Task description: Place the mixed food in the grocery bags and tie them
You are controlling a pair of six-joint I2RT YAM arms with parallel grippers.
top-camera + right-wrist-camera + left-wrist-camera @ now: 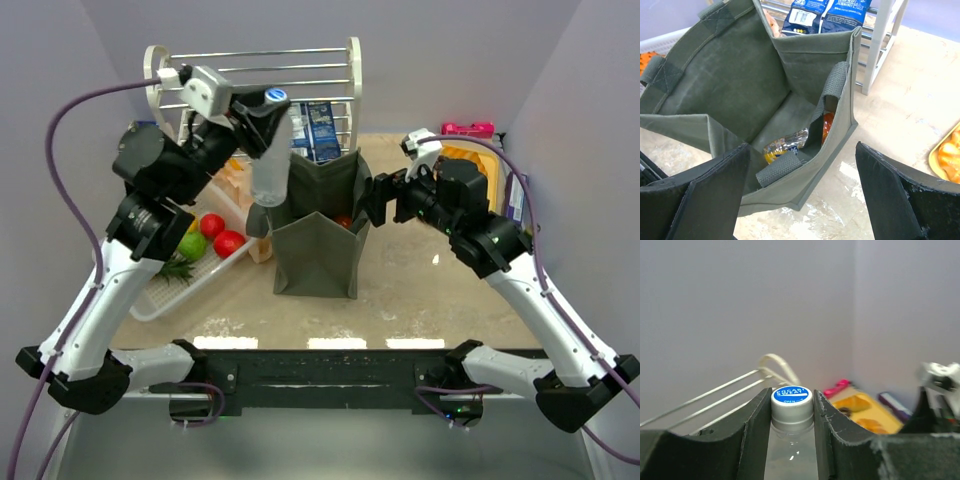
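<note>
- Left gripper (262, 108): partly closed, clamped on the bottle (270, 170) at its neck, just under the blue cap.
- Bottle: hangs upright, cap up, long axis vertical, just left of the tote's (312, 262) left rim and not yet inside.
- Right gripper (378, 203): jaws wide, empty, at the tote's right rim.
- Tote: mouth open upward. An orange-filled bottle (785, 145) lies on its floor.
- Next, likely: the mouth lies right of your bottle and below it, so shift right, then lower.

The clear bottle (790, 452) has a blue cap (791, 394) reading "POCARI SWEAT" and "OPEN".
</note>
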